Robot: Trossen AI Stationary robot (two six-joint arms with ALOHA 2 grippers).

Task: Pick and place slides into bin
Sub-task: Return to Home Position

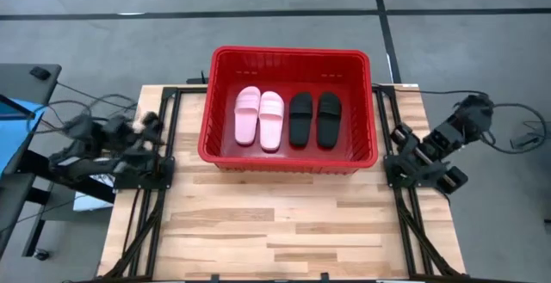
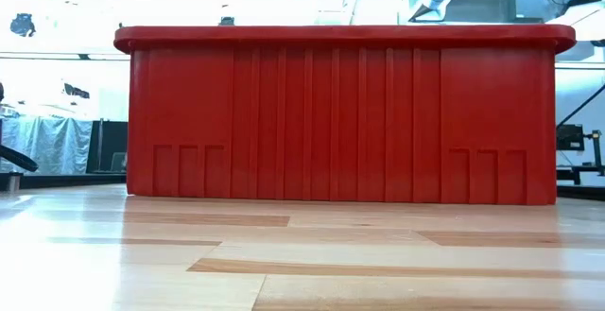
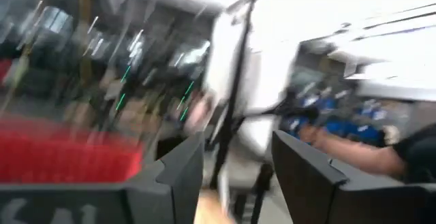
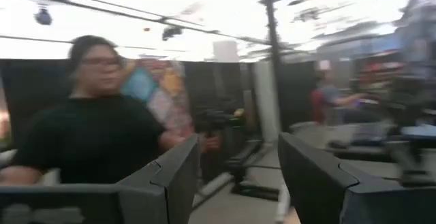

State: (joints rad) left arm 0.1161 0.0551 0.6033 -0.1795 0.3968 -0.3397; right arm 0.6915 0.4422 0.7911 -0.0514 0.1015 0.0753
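Observation:
The red bin stands on the far half of the wooden table; the low view shows its slotted near wall. Inside, flat on its floor and side by side, lie two pale pink slides and two black slides. My left arm is folded back at the table's left edge, and its gripper is open with nothing between the fingers. My right arm is folded at the right edge, and its gripper is open too, pointing into the room.
Bare wooden tabletop lies between the bin and the near edge. Black frame rails run along both sides. A person stands in the room beyond the table, and another's arm shows in the left wrist view.

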